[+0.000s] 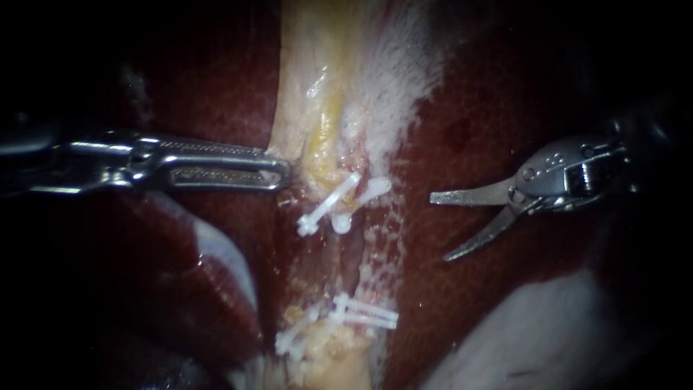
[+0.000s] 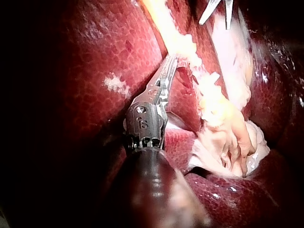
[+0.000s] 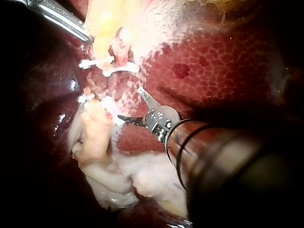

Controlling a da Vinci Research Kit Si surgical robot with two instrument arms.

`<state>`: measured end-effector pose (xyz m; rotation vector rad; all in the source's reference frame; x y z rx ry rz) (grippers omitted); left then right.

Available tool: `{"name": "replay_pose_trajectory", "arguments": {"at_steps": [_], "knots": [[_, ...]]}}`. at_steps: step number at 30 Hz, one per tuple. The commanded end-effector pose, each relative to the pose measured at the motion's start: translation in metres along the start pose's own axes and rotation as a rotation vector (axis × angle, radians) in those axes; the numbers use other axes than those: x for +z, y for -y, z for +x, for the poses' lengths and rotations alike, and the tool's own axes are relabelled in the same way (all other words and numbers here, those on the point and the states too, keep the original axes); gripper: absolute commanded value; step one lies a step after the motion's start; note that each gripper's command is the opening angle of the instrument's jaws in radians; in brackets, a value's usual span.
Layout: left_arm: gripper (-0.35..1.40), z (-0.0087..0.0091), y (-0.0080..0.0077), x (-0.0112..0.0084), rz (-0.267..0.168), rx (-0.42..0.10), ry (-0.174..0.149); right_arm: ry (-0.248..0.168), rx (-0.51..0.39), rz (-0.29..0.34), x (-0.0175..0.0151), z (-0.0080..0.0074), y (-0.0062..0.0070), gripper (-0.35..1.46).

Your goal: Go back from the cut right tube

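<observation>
Between left instrument (image 1: 283,173) and right instrument (image 1: 440,227), white clips (image 1: 332,202) pinch pale tissue (image 1: 325,133).

Two instruments are in view: one left instrument (image 1: 281,173) at nine o'clock and one right instrument (image 1: 439,227) at three o'clock. At least four white clips can be counted, in two groups: an upper pair of clips (image 1: 330,202) at the centre and a lower pair of clips (image 1: 364,312) toward six o'clock. One pale band of tissue (image 1: 325,94) runs from twelve to six o'clock, with a gap between the upper and lower clips. One dark red liver (image 1: 491,108) surrounds it.
</observation>
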<state>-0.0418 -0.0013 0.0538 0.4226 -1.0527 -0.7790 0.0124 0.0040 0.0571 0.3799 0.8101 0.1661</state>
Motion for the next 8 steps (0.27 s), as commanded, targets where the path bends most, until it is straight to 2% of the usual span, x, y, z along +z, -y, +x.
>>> {"name": "replay_pose_trajectory", "arguments": {"at_steps": [1,8], "knots": [[-0.23,0.0000,0.0000,0.0000,0.000,0.001,0.000,0.000,0.000,0.001,0.0000,0.0000,0.0000,1.43],[-0.23,0.0000,0.0000,-0.0001,0.000,0.001,0.000,0.000,0.000,0.007,-0.0001,0.0001,0.0002,1.43]]}}
